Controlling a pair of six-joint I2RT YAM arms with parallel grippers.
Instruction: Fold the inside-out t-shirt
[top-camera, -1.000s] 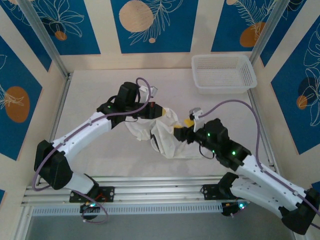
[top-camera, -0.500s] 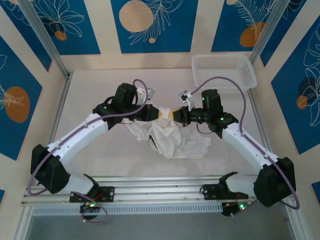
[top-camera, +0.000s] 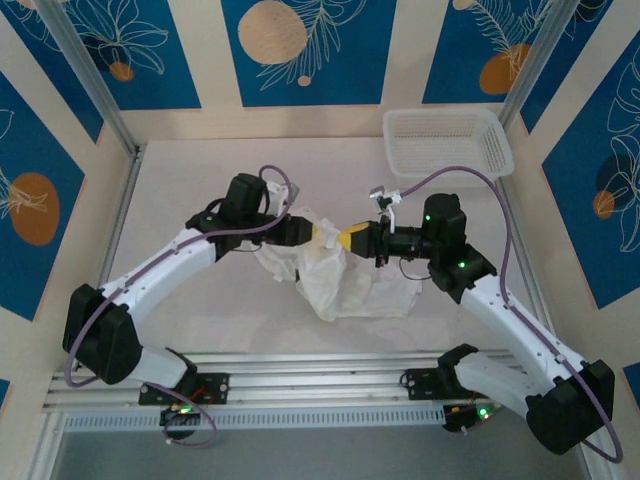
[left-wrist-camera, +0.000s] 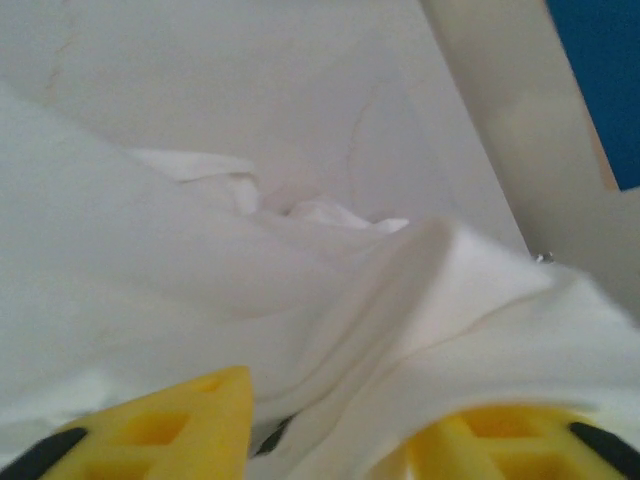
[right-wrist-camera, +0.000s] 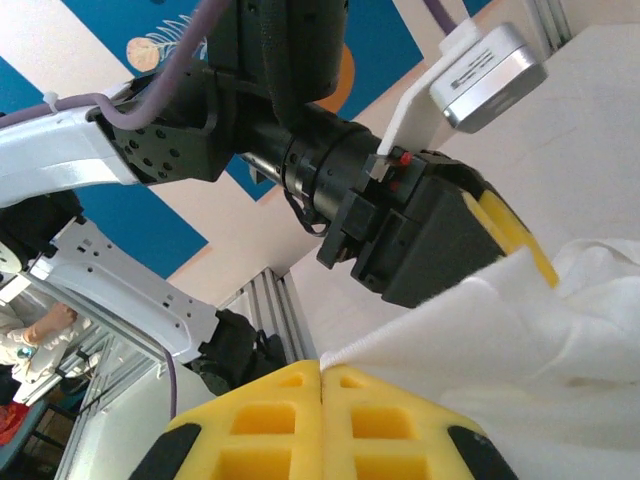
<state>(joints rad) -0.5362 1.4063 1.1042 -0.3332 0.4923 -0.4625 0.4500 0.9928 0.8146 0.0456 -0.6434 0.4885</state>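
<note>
T-shirt (top-camera: 350, 285): bunched, hanging just under both grippers.
Left gripper (left-wrist-camera: 330, 440): fingers apart, cloth draped loosely between.
Right gripper (right-wrist-camera: 320, 375): pinched tight on a cloth edge.
Handling: light, limp, probably slippery; best taken at the hem or a seam.

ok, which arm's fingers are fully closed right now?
The right fingers: yellow pair pressed together with no gap, pinching the t-shirt edge. The left fingers stand apart.
</note>
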